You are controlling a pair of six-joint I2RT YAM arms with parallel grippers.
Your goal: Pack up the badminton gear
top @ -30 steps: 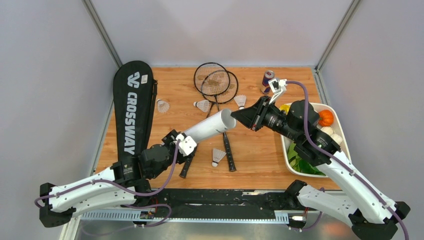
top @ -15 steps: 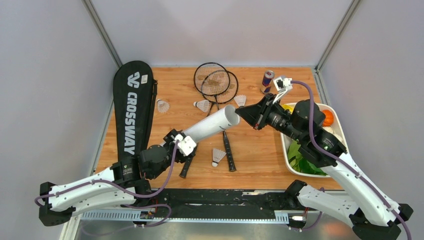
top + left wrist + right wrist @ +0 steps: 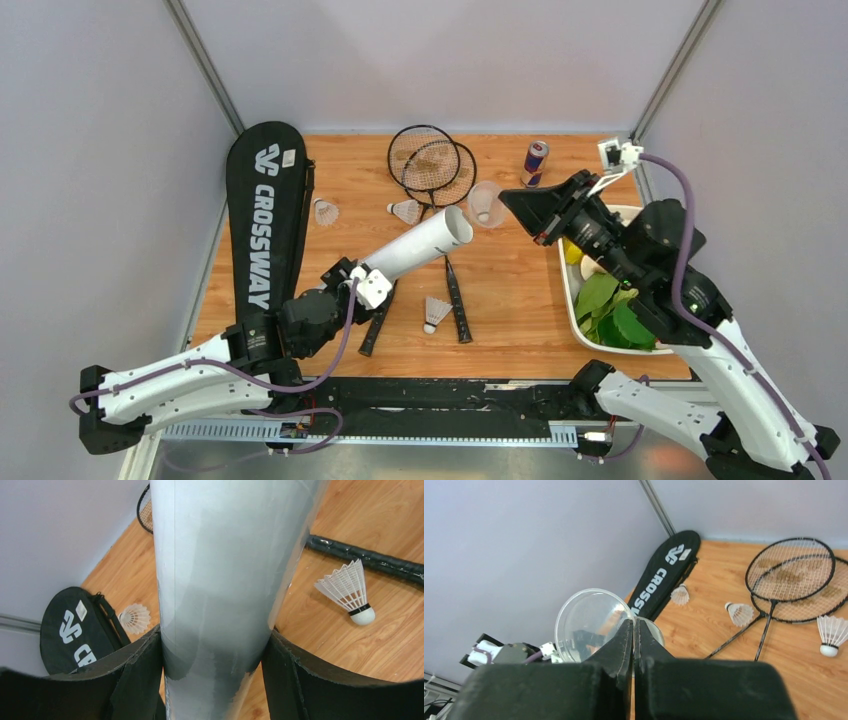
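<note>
My left gripper [image 3: 366, 284] is shut on the white tube [image 3: 420, 246] near its lower end, holding it tilted with its open mouth up and to the right. The tube [image 3: 225, 555] fills the left wrist view between both fingers. My right gripper [image 3: 507, 198] is shut on the rim of a clear round cap [image 3: 487, 205], held just right of the tube's mouth; the cap [image 3: 586, 622] sits at my gripper [image 3: 633, 625]. Two black rackets [image 3: 432, 165] lie crossed behind. Shuttlecocks lie at the left [image 3: 325, 212], the middle [image 3: 405, 211] and the front [image 3: 437, 312]. The black CROSSWAY bag [image 3: 265, 220] lies at the left.
A red-and-blue can [image 3: 535, 163] stands at the back right. A white tray [image 3: 570, 290] of vegetables sits under my right arm. The racket handles [image 3: 457, 300] stretch toward the near edge. Grey walls close in both sides.
My right gripper closed at the tube's mouth, then drew back right and away with the clear cap in its jaws. The left gripper and tube held still.
</note>
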